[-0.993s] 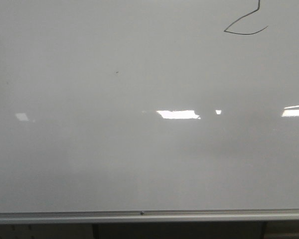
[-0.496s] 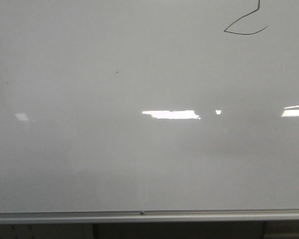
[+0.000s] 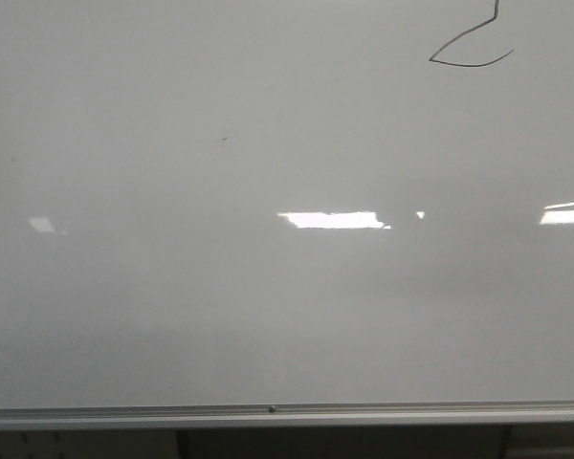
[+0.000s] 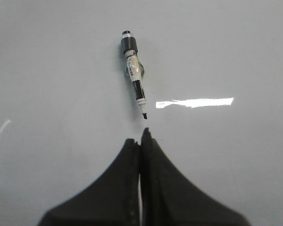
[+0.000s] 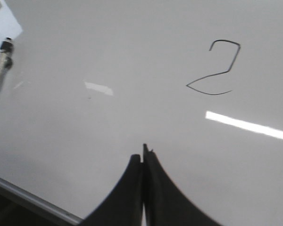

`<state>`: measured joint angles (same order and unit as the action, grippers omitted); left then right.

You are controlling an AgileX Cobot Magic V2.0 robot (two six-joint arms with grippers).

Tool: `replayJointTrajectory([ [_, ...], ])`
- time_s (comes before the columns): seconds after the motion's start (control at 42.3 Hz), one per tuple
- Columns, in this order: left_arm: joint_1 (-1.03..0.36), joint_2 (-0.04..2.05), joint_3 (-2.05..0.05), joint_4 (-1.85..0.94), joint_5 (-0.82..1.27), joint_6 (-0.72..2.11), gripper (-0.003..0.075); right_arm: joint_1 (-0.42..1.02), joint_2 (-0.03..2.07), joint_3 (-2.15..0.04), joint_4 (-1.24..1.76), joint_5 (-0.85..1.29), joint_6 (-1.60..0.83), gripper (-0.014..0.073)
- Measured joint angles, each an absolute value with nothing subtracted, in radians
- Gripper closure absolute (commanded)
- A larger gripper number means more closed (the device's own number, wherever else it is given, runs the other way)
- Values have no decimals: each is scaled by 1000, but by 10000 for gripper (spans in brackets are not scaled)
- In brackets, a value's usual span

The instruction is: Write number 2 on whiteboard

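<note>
The whiteboard [image 3: 172, 316] fills the front view, with its silver frame rail along the near edge. The number 2 [image 3: 469, 48] is a thin dark line at the top right, its upper part cut off there. It shows whole in the right wrist view [image 5: 217, 70]. A marker [image 4: 134, 73] lies on the board, uncapped, tip toward my left gripper [image 4: 140, 136], which is shut and empty just short of it. The marker also shows in the right wrist view [image 5: 1, 63]. My right gripper [image 5: 142, 153] is shut and empty over bare board [image 5: 85, 141]. Neither gripper shows in the front view.
A tiny dark speck [image 3: 224, 140] marks the board left of centre. Bright light reflections [image 3: 330, 220] lie across the middle. The frame rail [image 5: 33, 200] crosses the corner of the right wrist view. A white light reflection [image 5: 2, 23] lies beside the marker.
Only the bright reflection in the middle of the board has shifted and changed length. The number 2 and the board have not moved.
</note>
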<state>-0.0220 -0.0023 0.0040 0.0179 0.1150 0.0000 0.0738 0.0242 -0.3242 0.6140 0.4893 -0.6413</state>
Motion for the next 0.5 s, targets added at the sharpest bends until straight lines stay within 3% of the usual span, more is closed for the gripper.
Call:
replayJointTrajectory([
  [0.165,-22,-2,4,18,115,0,740,74,24,-280,412,421,-551,709],
  [0.496,-22,-2,4,18,115,0,740,-9,24,-133,79,295,-124,709],
])
